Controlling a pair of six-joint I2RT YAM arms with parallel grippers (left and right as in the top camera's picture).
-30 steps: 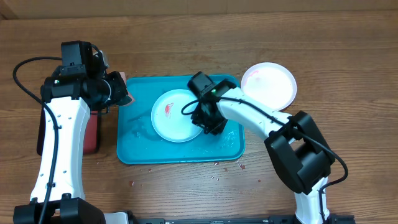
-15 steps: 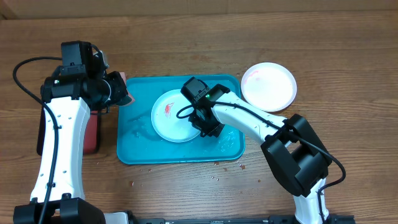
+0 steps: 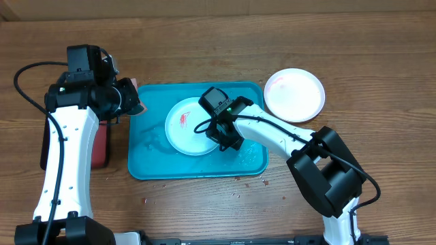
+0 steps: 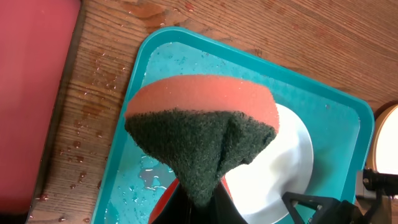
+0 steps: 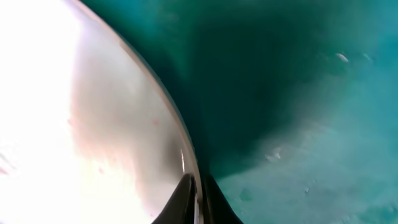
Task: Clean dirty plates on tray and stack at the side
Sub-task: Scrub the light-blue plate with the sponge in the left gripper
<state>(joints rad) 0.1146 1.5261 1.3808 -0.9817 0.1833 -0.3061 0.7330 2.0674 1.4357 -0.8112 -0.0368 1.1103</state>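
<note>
A white plate (image 3: 189, 127) with a small red smear lies in the teal tray (image 3: 150, 160). My right gripper (image 3: 228, 139) is shut on the plate's right rim; in the right wrist view (image 5: 198, 199) the fingers pinch the rim of the white plate (image 5: 81, 124) over the tray (image 5: 298, 93). My left gripper (image 3: 129, 99) is shut on an orange sponge with a dark green scrub face (image 4: 199, 134), held above the tray's left end (image 4: 143, 62). A second white plate (image 3: 294, 94) with a faint red stain sits on the table right of the tray. No yellow-green or pale blue plate shows.
A smaller dark-rimmed tray with a pink-red inside (image 3: 101, 146) lies left of the teal tray, also in the left wrist view (image 4: 31, 93). Water drops lie on the teal tray floor and the wood around it.
My right gripper shifted slightly left along the tray and closed on the white plate's rim. The left arm and sponge have not moved.
</note>
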